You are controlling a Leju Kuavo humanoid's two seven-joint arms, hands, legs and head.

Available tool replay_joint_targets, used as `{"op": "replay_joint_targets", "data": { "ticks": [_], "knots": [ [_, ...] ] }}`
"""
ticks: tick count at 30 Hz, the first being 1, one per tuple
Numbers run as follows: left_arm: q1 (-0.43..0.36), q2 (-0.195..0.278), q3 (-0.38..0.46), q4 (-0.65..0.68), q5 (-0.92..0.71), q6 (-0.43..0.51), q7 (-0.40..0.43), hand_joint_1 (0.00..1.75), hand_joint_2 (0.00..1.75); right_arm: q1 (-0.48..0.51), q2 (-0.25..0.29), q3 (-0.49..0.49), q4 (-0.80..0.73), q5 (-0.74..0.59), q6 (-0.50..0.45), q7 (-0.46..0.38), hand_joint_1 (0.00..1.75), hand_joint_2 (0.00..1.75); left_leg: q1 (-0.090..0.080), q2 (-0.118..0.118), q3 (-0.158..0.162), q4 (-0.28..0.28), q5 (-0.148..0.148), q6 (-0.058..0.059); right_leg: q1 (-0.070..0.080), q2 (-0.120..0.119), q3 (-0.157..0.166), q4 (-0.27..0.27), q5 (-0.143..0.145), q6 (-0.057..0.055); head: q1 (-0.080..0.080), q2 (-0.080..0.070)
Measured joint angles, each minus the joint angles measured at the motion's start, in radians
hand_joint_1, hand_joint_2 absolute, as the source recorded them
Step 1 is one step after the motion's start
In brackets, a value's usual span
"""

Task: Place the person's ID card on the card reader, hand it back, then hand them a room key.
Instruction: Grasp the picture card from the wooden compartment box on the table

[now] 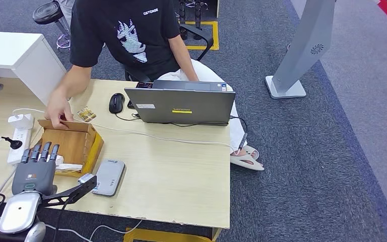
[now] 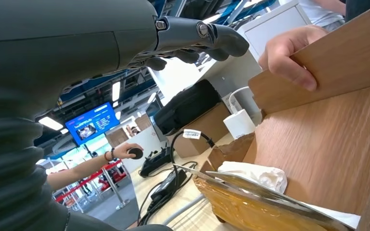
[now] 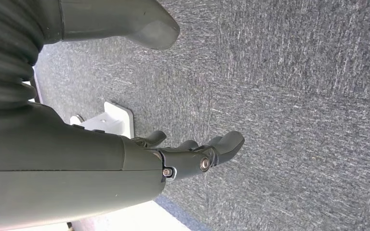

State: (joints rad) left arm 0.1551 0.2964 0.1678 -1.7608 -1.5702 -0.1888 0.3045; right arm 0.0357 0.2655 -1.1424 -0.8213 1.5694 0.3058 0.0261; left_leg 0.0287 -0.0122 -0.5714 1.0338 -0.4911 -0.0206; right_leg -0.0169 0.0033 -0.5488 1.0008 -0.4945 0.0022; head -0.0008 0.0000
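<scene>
Left hand: poised over the near edge of the cardboard box, fingers spread and extended, nothing in the grasp. Right hand: hanging beside the body over grey carpet, fingers loosely apart, empty. Just beyond the left fingertips, inside the box: a crumpled white tissue or paper and a thin flat sheet-like edge lying across the near wall; whether this is a room key card cannot be told. Just to the right of the left hand, on the wooden table: card reader, a flat grey slab, nothing resting on it. To the left of the hand: white power strip with a black plug and cable. Beyond the hand, at the far wall of the box: the person's hand, fingers hooked over the rim. Farther on: small gold-wrapped items, black mouse, open grey laptop, white cable running across the table. ID card: not made out in any view; location cannot be told. Handling judgement: a card of this sort is likely light, stiff, thin and slick, hard to lift from a flat surface; best pinched by opposite long edges or slid to an edge first, then taken between thumb and fingers with light pressure.
</scene>
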Motion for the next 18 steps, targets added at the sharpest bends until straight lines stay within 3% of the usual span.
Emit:
{"op": "replay_joint_targets", "data": {
  "ticks": [18],
  "knots": [
    [-0.053,0.0,-0.005,0.08,0.0,0.045,-0.023,0.0,1.75,-0.002,-0.004,0.023,0.003,0.0,0.001,0.002,0.0,1.75,0.0,0.0,0.0,0.0,0.0,0.0,0.0,0.0,0.0,0.0,0.0,0.0,0.0,0.0]
  ]
}}
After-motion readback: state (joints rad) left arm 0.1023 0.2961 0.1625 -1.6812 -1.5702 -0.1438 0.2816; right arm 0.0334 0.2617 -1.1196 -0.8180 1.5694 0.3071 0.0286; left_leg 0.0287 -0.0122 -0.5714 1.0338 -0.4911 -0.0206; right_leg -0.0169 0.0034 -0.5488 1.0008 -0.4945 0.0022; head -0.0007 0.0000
